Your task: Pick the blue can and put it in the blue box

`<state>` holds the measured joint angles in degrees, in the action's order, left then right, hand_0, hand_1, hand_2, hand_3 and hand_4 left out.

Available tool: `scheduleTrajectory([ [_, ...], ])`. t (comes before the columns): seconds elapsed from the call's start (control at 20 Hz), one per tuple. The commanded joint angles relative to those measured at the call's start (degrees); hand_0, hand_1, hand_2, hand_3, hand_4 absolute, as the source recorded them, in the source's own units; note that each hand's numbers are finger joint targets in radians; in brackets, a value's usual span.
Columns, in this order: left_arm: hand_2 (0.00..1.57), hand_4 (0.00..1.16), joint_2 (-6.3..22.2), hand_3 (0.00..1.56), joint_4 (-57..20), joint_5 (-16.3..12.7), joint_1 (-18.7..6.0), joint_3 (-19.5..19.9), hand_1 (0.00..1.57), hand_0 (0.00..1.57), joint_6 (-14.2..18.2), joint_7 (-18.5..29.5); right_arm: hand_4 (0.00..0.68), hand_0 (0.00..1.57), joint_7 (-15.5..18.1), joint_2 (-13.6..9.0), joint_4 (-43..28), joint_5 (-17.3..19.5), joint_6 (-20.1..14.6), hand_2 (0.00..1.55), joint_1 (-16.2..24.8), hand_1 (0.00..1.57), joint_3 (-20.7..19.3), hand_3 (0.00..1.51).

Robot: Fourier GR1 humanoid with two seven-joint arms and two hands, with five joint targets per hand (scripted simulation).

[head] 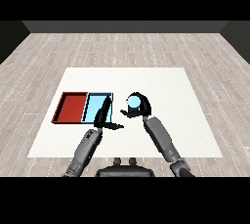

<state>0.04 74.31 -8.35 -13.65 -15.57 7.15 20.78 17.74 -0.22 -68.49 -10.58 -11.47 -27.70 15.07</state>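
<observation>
The blue can (133, 102) shows its light blue top just right of the blue tray (95, 101). My right hand (139, 106) is curled round the can, with fingers arching over its far side and the thumb at its near side. Whether the can rests on the table or is lifted I cannot tell. My left hand (103, 119) lies with straight fingers over the near right corner of the blue tray, holding nothing.
A red tray (70, 107) lies directly left of the blue tray, sharing a wall with it. The white table (171, 91) stretches to the right and behind the hands. A wooden floor surrounds the table.
</observation>
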Motion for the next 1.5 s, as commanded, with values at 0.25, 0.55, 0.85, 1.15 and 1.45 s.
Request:
scheduleTrajectory([
  [0.25,0.0,0.0,-0.04,0.0,-11.96,-2.73,-5.64,1.16,0.0,0.0,-0.72,3.57,0.665,1.41,0.04,0.21,-2.48,1.15,0.77,1.45,1.59,1.41,2.24,1.41],
  [0.55,0.0,0.0,-0.04,0.0,-8.12,-6.66,-6.69,-10.99,0.0,0.0,10.33,-1.25,0.679,1.4,0.1,0.21,-2.97,-0.55,-1.46,1.44,0.84,1.4,4.87,1.4],
  [0.85,0.0,0.0,-0.04,0.0,-11.22,-5.13,-7.69,-4.96,0.0,0.0,4.42,-0.42,0.677,1.4,0.38,0.21,-2.94,-0.69,0.66,1.45,1.44,1.4,5.1,1.41],
  [1.15,0.0,0.0,-0.04,0.0,-11.77,-8.26,-9.44,-9.11,0.0,0.0,7.5,-0.96,0.651,1.39,1.13,0.21,-4.01,1.32,-2.32,1.43,1.62,1.39,8.78,1.39],
  [1.45,0.0,0.0,-0.04,0.0,-13.49,-8.45,-8.6,-10.34,0.0,0.0,7.58,1.69,0.62,1.43,-0.21,0.21,-2.69,-1.97,-1.18,1.43,-0.17,1.43,8.22,1.39],
])
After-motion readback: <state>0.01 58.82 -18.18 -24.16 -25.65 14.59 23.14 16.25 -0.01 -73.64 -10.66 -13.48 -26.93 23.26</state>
